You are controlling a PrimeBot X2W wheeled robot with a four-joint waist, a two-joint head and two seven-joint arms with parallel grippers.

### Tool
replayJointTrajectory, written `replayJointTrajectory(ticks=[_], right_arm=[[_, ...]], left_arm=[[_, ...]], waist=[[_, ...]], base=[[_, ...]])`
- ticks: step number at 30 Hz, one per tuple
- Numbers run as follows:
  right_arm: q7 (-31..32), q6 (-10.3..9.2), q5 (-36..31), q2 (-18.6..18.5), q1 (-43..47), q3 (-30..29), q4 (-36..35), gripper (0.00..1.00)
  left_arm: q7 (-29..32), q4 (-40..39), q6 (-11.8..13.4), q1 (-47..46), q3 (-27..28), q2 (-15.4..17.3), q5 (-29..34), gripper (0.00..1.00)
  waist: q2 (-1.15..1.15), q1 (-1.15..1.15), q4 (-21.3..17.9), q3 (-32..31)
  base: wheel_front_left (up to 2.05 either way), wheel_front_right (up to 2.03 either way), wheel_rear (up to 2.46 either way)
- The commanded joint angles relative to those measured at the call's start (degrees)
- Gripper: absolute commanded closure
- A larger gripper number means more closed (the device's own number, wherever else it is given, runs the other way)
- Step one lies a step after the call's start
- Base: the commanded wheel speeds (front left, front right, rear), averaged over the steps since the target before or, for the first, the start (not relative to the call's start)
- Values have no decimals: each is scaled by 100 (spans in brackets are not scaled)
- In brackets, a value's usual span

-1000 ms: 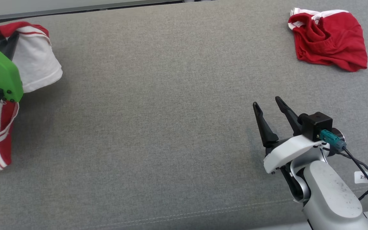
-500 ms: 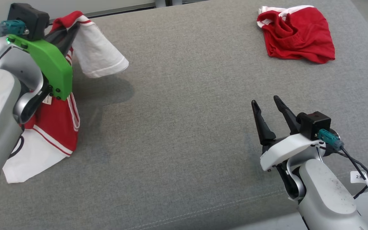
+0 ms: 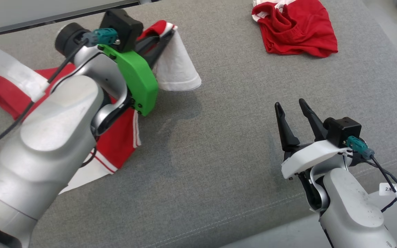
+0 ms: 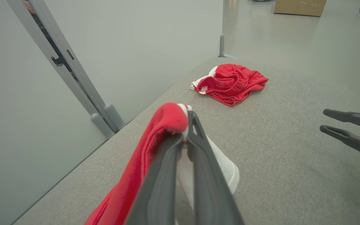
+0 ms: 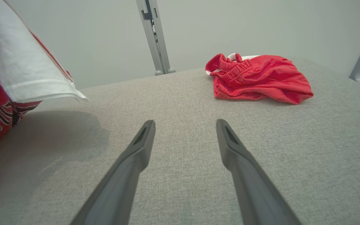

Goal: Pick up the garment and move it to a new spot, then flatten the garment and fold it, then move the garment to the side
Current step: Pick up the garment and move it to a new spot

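Observation:
The garment is a red and white shirt with striped trim. It hangs from my left gripper, which is shut on a bunched edge of it above the grey table. Its lower part drags on the table behind my left forearm. The left wrist view shows red and white cloth pinched between the closed fingers of the left gripper. At the lower right, my right gripper stands open and holds nothing, apart from the garment. In the right wrist view the right gripper is spread wide over bare table, and the garment hangs at the left.
Crumpled red shorts with white trim lie at the table's far right corner, also seen as shorts and shorts. The table's front edge runs close past my right arm. A wall and a metal post stand behind the table.
My left arm has carried the hanging garment rightward toward the table's middle. The head camera has also shifted, so the shorts sit further left. The right gripper stays open and still.

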Motion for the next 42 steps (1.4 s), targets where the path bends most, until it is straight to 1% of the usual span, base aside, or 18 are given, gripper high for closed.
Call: replayJointTrajectory(ticks=[1, 9, 11, 15, 20, 21, 24, 25, 26, 27, 28, 33, 38, 39, 42], right_arm=[[-31, -2, 36, 12, -39, -21, 9, 0], [-37, -2, -1, 59, -94, -73, -68, 0], [-36, -2, -6, 64, -101, -69, -84, 0], [-35, -2, -26, 79, -77, -103, -104, 0], [-35, -2, -47, 103, -67, -97, -132, 0], [-36, -2, -57, 110, -76, -81, -129, 0], [-36, -2, -67, 125, -101, -51, -121, 0], [-36, -2, -62, 129, -113, -41, -114, 0], [-36, -2, -57, 132, -123, -35, -110, 0], [-36, -2, -57, 132, -123, -35, -110, 0], [-36, -2, -50, 132, -128, -35, -107, 0], [-36, -2, -72, 117, -78, -77, -70, 0], [-36, -2, -90, 99, -16, -45, -3, 0], [-36, -2, -93, 86, -1, -49, 2, 0], [-35, -2, -93, 44, 57, -66, 23, 0]], left_arm=[[-82, -5, 6, 19, -39, -170, -79, 100], [-511, 373, 0, 4, -188, -941, -129, 100], [-603, 547, -2, -52, -269, -1027, -48, 100], [-822, 824, -6, -109, -372, -1270, -89, 100], [-1307, 1131, -9, -207, -399, -1516, -95, 100], [-1488, 1303, -9, -176, -426, -1604, -164, 100], [-1699, 1674, -10, -67, -511, -1676, -206, 100], [-1748, 1800, -10, -42, -552, -1699, -191, 94], [-1791, 1907, -10, -15, -617, -1730, -173, 61], [-1791, 1907, -10, -15, -617, -1730, -173, 61], [-1838, 2000, -10, -6, -665, -1759, -163, 0], [-2008, 2263, -10, 26, -824, -1851, -239, 0], [-2101, 2348, -10, 149, -737, -1887, -119, 0], [-2109, 2337, 4, 172, -708, -1889, -67, 0], [-2105, 2095, 148, 298, -485, -1865, 145, 0]], waist=[[0, 0, -29, 46], [0, 0, -103, 149], [0, 0, -141, 172], [0, 0, -213, 208], [0, 0, -281, 254], [0, 0, -303, 267], [0, 0, -339, 293], [0, 0, -349, 303], [0, 0, -355, 313], [0, 0, -355, 313], [0, 0, -355, 322], [0, 0, -284, 297], [0, 0, -197, 118], [0, 0, -173, 76], [0, 0, -94, -46]], base=[[0, 0, 0], [0, 0, 0], [0, 0, 0], [0, 0, 0], [0, 0, 0], [0, 0, 0], [0, 0, 0], [0, 0, 0], [0, 0, 0], [0, 0, 0], [0, 0, 0], [0, 0, 0], [0, 0, 0], [0, 0, 0], [0, 0, 0]])
